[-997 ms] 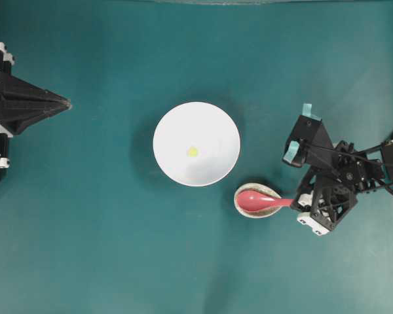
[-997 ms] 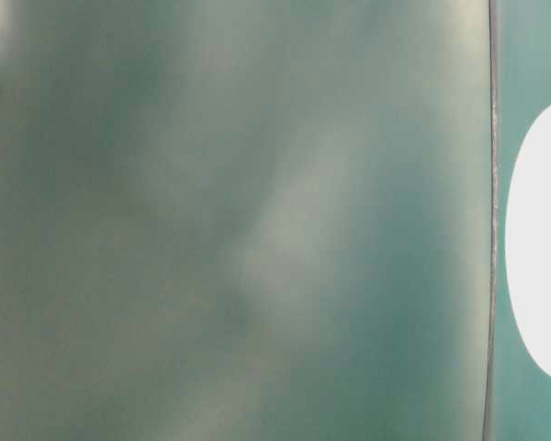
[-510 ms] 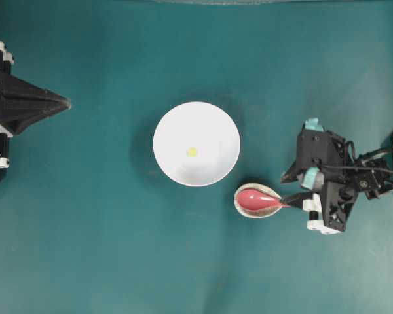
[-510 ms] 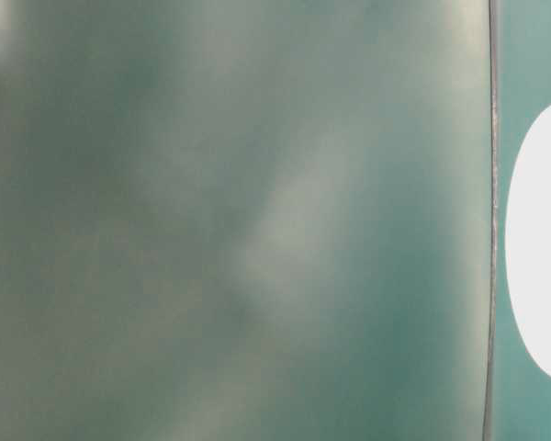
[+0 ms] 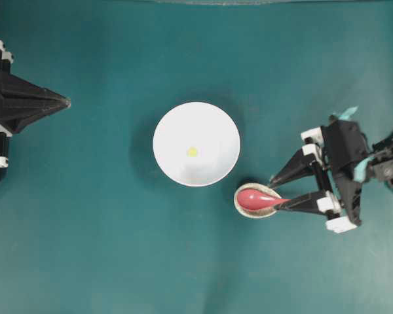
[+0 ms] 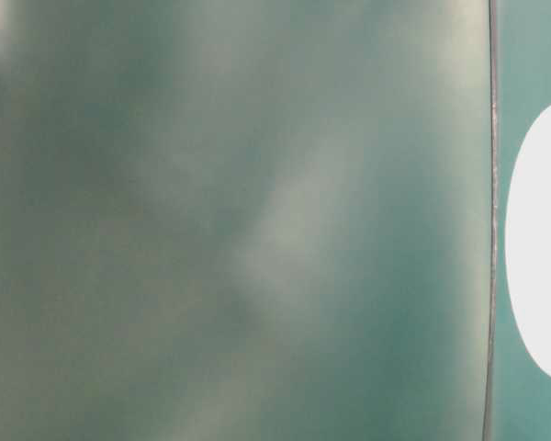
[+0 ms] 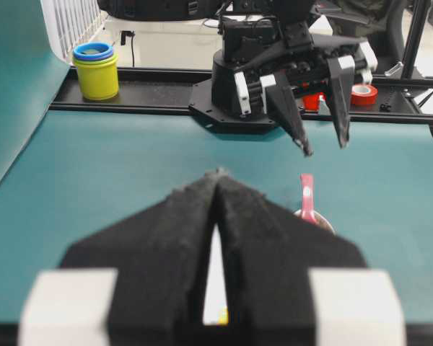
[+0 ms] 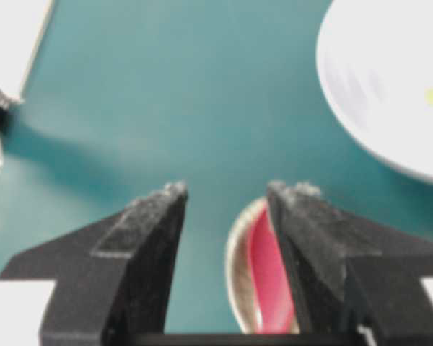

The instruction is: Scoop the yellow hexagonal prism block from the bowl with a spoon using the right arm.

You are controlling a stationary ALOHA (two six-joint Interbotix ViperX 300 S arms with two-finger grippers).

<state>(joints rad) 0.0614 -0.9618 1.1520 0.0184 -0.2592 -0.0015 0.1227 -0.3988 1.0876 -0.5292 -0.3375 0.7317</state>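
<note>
Overhead view, left edge: left gripper (image 5: 67, 103), black fingers pressed together to a point, well apart from everything else.
Counter (image 5: 105, 248): teal, bare around the dishes.
Bowl (image 5: 196, 143): white, round, mid-counter; nothing leans over it.
Block (image 5: 192, 152): tiny, yellow, lying near the bowl's centre.
Dish (image 5: 243, 191): small, speckled, just beside the bowl's lower right rim.
Spoon (image 5: 257, 200): pinkish-red scoop resting in the dish, handle pointing right.
Right gripper (image 5: 276, 193): fingers spread wide; the lower finger lies over the handle end and hides it, the upper one stands clear of the spoon.
Left wrist view, background: yellow cup stack (image 7: 96, 70) at left, red tape roll (image 7: 361, 94) at right.
</note>
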